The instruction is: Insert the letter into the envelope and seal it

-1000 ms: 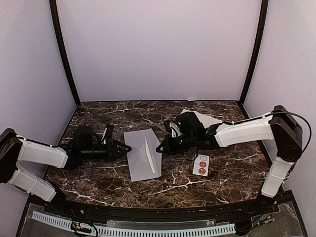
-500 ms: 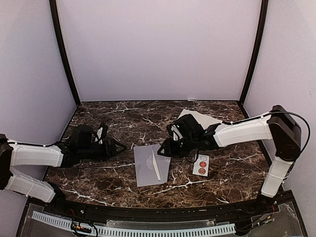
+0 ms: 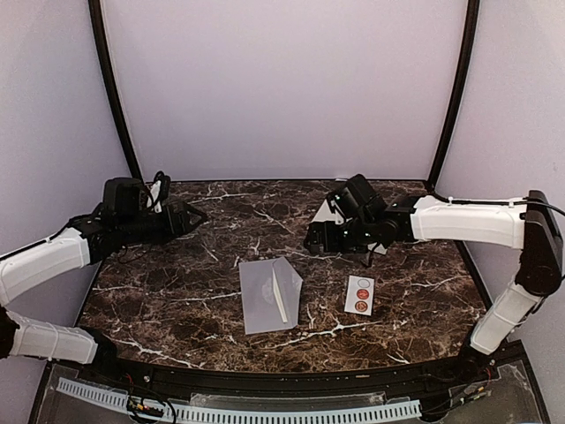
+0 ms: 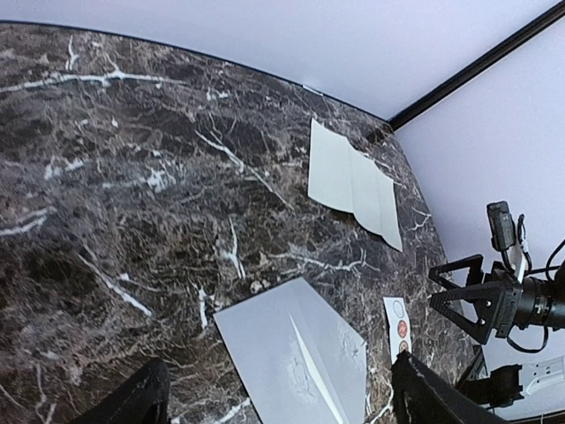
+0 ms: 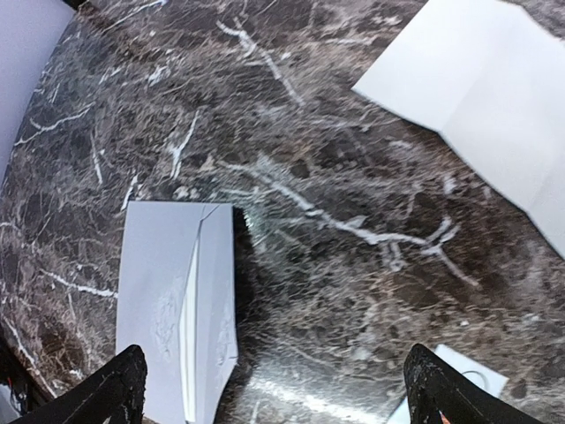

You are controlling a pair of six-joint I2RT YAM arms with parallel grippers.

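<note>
The left hand (image 3: 192, 215) is raised over the far-left part of the counter (image 3: 168, 296), jaws spread wide and holding nothing. The right hand (image 3: 314, 240) is raised over the far-right part, jaws likewise wide and empty. The envelope (image 3: 267, 296) lies flat on the counter near the front centre, between the two arms and clear of both hands, with its pointed flap forming a raised ridge along its length. A white sticker strip (image 3: 360, 294) with round seals lies just right of the envelope. The letter (image 4: 353, 181), a creased white sheet, lies at the far right, partly hidden beneath the right arm in the top view.
</note>
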